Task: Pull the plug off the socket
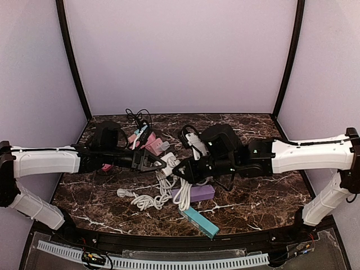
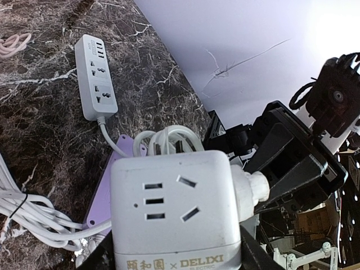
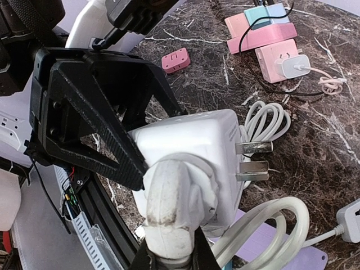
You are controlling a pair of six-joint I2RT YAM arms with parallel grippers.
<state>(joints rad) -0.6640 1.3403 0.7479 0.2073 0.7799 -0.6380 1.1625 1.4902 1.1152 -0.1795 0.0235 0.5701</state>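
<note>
Both R fingers (image 3: 203, 260) cropped below plug (image 3: 171, 197)

A dark marble table (image 1: 270, 197) is sitting inside pale lilac walls (image 1: 180, 56). Toward the front, a purple power strip (image 1: 194, 193) is lying flat, and a teal power strip (image 1: 201, 221) is lying at an angle just beside it, nearer the edge. A white power strip (image 2: 95, 76) is resting face up on the marble, its cord trailing toward the purple one. At the back, pink socket blocks (image 3: 261, 35) are huddling together, a teal block (image 3: 264, 12) touching them. A white charger (image 3: 293, 64) is sitting plugged into one, and a thin black cable (image 1: 136, 117) is looping over them. A small pink adapter (image 3: 175, 60) is lying apart.
</note>
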